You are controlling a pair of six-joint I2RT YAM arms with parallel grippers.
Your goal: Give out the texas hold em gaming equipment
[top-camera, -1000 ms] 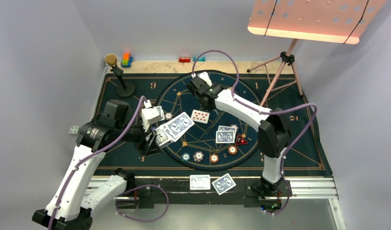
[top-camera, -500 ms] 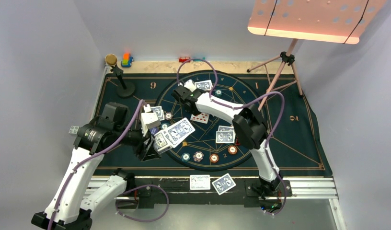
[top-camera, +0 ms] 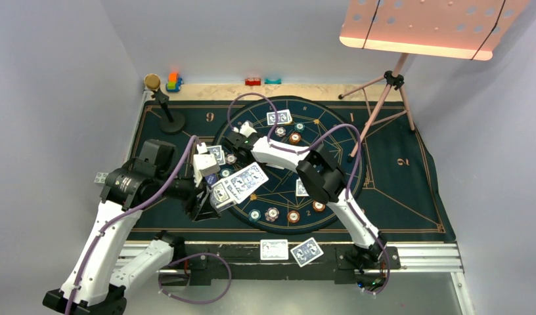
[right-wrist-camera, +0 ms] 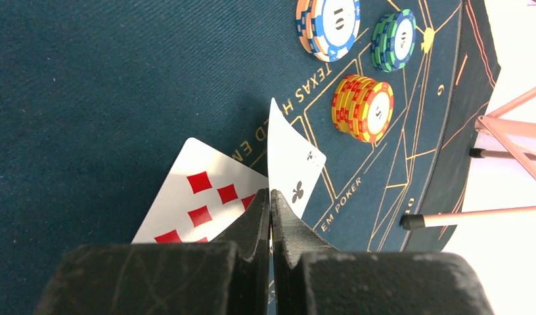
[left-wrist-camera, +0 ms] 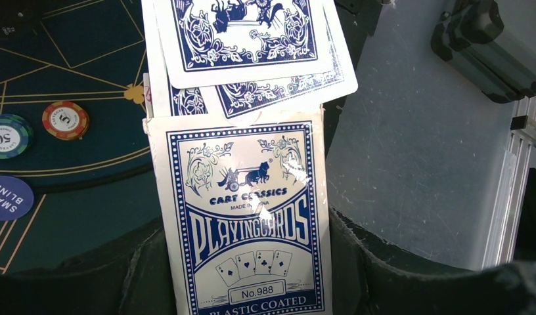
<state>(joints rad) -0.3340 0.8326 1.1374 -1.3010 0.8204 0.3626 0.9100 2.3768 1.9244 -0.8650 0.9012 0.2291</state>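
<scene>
My left gripper [top-camera: 209, 197] is shut on a blue-and-white playing-card box [left-wrist-camera: 242, 216]. Several blue-backed cards [top-camera: 239, 180] fan out of the box top over the mat's left side. My right gripper [top-camera: 234, 140] reaches across the round mat [top-camera: 357, 164] towards that fan. In the right wrist view its jaws [right-wrist-camera: 272, 197] are pressed shut on a card with a club pip [right-wrist-camera: 291, 157]. A diamonds card [right-wrist-camera: 193, 197] shows face up beside them; I cannot tell whether it is held. Dealt cards [top-camera: 278, 118] lie at the far seat and two cards [top-camera: 288, 251] at the near edge. Chip stacks [top-camera: 273, 214] line the front.
A black stand with a cork top [top-camera: 161, 98] and toy blocks [top-camera: 173, 82] stand at the back left. A music stand's tripod [top-camera: 383, 105] rests on the mat's back right. More chip stacks [right-wrist-camera: 364, 108] lie near the far seat. A metal rail [top-camera: 416, 256] runs along the near edge.
My right arm has swung left from the far seat across the mat towards the fanned cards, uncovering the cards at the far seat. The left arm has hardly moved.
</scene>
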